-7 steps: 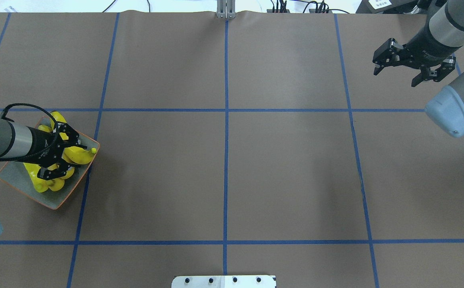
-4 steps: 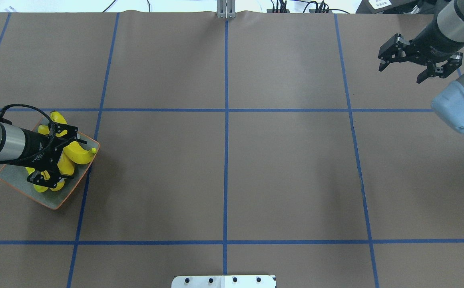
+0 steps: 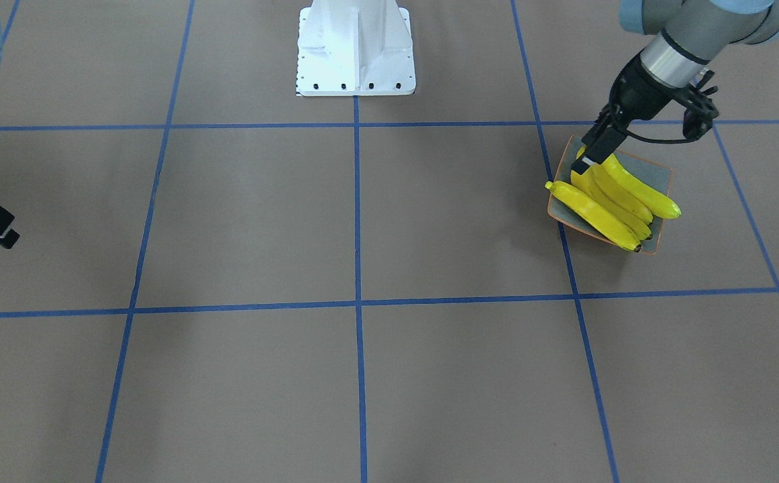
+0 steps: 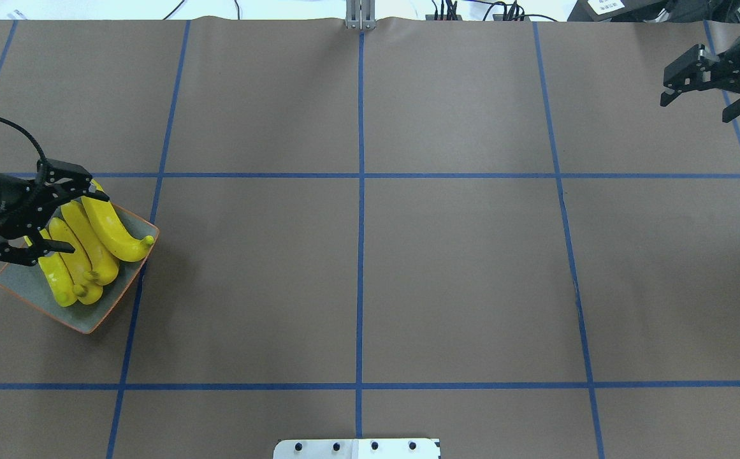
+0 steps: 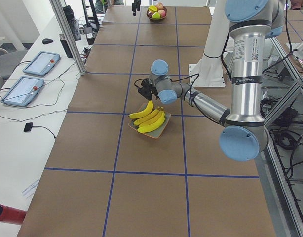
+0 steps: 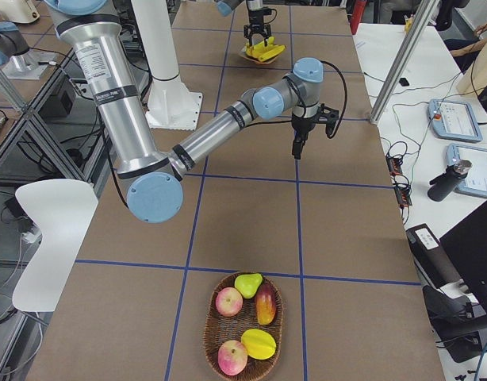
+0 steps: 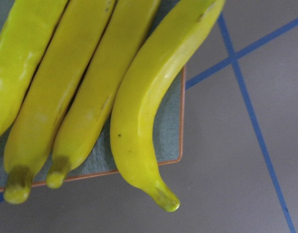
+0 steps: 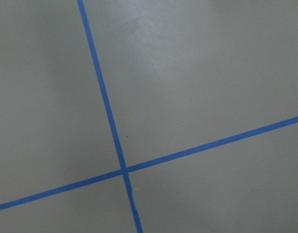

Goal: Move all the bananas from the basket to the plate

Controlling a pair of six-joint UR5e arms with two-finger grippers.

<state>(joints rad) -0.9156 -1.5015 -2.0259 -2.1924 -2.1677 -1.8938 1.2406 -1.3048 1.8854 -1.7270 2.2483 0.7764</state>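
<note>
Left hand [image 4: 86, 222] wide open, raised and tilted downward; right hand [image 4: 695, 109] likewise open, pointing down, well apart.

No text, number or brand is legible in any view. Dark print runs along the left arm's silver tube [image 5: 249, 49] and the right arm's silver tube [image 6: 105, 75]. A white card [image 4: 605, 5] at the overhead view's top edge also carries print. All of it is too small to read.

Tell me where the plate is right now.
In the overhead view the plate sits at the far left of the table, just below the upper blue tape line. It holds the four bananas, with the open left gripper over them.
</note>
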